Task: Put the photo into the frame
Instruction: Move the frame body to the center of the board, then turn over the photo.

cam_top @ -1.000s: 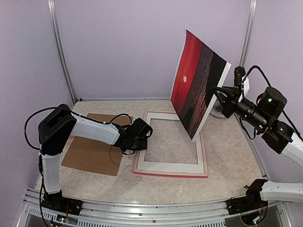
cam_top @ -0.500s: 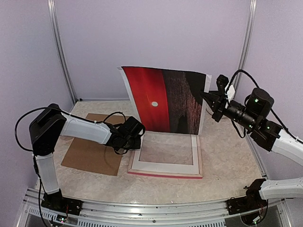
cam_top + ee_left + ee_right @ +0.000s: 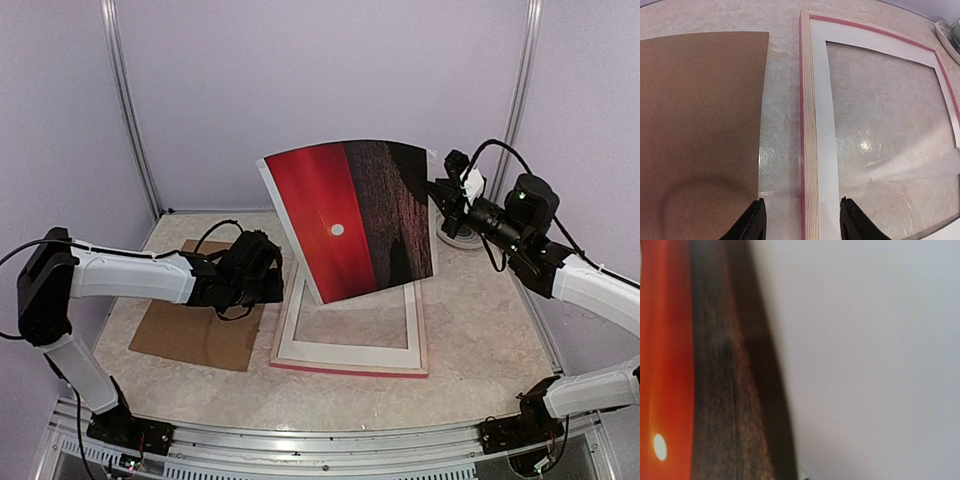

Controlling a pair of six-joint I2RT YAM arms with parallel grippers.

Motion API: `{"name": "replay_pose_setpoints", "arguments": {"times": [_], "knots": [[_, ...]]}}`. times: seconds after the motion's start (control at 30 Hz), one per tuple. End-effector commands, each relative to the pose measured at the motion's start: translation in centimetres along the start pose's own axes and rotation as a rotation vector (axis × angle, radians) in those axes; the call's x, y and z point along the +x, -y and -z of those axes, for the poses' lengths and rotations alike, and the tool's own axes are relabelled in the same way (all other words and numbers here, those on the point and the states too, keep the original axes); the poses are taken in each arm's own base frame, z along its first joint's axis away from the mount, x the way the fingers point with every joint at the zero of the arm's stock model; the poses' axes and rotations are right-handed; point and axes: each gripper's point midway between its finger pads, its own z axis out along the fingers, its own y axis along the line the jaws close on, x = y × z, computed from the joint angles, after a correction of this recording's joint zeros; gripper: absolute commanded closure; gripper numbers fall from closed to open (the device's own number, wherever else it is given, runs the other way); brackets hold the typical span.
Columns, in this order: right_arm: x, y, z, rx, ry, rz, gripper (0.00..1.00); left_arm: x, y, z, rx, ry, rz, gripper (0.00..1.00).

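Observation:
The photo (image 3: 345, 220), a red sunset with a small white sun, stands nearly upright over the far part of the frame (image 3: 350, 368). My right gripper (image 3: 440, 195) is shut on its right edge. The photo fills the left of the right wrist view (image 3: 700, 365), where my fingers do not show. The frame lies back up, with pale wood (image 3: 807, 125) and a pink edge, and a white mat (image 3: 822, 125) sits inside it. My left gripper (image 3: 268, 285) is open and empty. In the left wrist view its fingertips (image 3: 756, 222) stand either side of the frame's left rail, above it.
A brown backing board (image 3: 195, 325) lies flat left of the frame, and it also shows in the left wrist view (image 3: 695, 125). A round white object (image 3: 458, 238) sits at the back right, behind the photo. Purple walls close in the table.
The right arm has swung the photo from edge-on at the right to facing front and carried it left over the frame. The left gripper has drawn back left, and the frame shifted slightly left.

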Motion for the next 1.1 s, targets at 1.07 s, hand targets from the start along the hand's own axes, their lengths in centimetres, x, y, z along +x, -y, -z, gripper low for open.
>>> {"name": "replay_pose_setpoints", "arguments": {"times": [1.07], "knots": [[-0.4, 12.1, -7.9, 0.217, 0.325, 0.114, 1.0, -2.9, -1.4, 5.1, 0.039, 0.091, 0.045, 0.48]]}}
